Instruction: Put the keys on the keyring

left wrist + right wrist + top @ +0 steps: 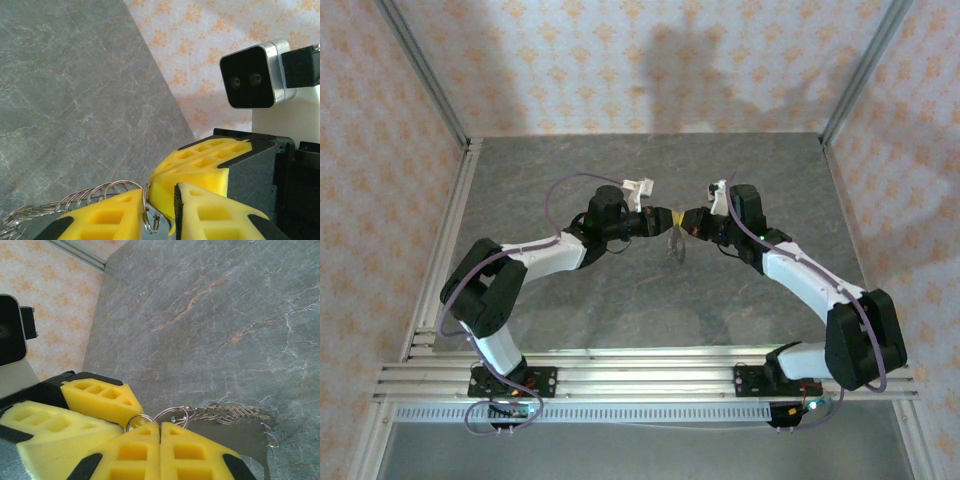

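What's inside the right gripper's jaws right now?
The keyring pokes out above the shut right gripper, its looped chain trailing right over the table. How much of it is pinched between the jaws, and anything else in there, is covered.
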`<state>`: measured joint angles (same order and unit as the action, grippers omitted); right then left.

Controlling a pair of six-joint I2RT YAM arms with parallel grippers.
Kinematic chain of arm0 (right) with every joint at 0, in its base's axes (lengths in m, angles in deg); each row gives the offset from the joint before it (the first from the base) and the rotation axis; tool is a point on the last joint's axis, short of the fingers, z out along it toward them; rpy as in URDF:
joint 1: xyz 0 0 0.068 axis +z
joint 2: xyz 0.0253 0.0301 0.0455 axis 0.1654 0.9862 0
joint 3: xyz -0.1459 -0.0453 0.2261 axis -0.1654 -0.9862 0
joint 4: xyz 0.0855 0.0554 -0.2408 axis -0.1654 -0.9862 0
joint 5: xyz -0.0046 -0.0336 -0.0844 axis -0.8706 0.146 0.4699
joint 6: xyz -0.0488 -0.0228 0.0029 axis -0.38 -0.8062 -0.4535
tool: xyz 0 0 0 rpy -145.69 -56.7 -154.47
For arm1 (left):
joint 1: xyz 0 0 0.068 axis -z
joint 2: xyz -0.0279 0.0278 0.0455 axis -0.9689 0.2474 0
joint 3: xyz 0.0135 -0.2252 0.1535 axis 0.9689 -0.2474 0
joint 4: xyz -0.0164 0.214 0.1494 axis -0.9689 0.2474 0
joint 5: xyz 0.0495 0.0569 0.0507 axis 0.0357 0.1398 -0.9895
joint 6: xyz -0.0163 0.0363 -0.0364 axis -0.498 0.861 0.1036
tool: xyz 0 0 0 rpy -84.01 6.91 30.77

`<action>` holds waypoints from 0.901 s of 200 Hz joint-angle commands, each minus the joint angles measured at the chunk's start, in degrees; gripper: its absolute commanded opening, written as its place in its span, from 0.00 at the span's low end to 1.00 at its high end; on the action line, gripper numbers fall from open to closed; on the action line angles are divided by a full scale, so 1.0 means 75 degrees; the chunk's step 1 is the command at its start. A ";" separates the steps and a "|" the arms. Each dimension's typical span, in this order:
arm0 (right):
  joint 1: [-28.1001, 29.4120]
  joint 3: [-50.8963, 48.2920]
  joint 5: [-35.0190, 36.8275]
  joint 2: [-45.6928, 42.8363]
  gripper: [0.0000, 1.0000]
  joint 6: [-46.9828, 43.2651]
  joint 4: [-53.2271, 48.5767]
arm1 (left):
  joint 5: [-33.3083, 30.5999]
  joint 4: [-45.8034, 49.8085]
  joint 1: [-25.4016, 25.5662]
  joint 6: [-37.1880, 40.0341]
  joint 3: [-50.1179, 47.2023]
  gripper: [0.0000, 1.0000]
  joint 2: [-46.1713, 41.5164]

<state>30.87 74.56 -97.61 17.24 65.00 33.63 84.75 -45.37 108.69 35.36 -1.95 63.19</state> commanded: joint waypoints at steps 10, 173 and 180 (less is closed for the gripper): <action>0.0049 0.0164 0.0047 -0.0049 0.00 -0.0099 0.0138 | 0.0282 0.0083 0.0098 0.0301 -0.0013 0.19 0.0042; -0.0512 -0.0392 0.0445 -0.1655 0.41 0.0246 -0.0002 | -0.0488 -0.0675 0.0206 0.0351 -0.0316 0.00 -0.0802; -0.0578 -0.0496 0.0480 -0.1765 0.42 0.0321 0.0039 | -0.0503 -0.0750 0.0213 0.0332 -0.0319 0.00 -0.0855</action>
<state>28.92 73.86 -96.12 8.80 65.22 31.99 82.44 -45.00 109.98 38.11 -4.36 61.27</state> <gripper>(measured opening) 0.403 0.045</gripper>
